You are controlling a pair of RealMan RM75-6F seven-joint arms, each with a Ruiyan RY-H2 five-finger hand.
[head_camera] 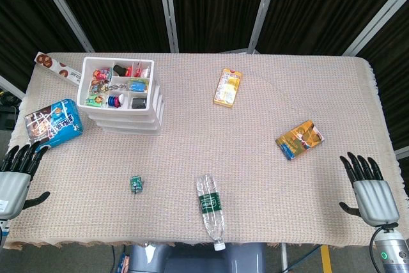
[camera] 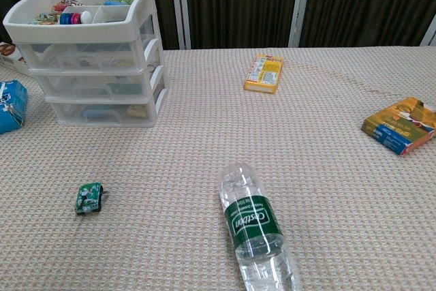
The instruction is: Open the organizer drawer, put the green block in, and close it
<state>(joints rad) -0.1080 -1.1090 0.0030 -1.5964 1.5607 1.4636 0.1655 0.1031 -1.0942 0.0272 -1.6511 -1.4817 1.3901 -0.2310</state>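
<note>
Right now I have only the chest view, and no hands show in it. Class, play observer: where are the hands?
Observer: The left hand is at the near left edge of the table, fingers apart, holding nothing.
Operator: And the right one?
Observer: The right hand is at the near right edge, also holding nothing, with the orange box the nearest thing to it.
Operator: Which hand is closer to the green block?
Observer: The left hand. The green block lies between it and the bottle.
</note>
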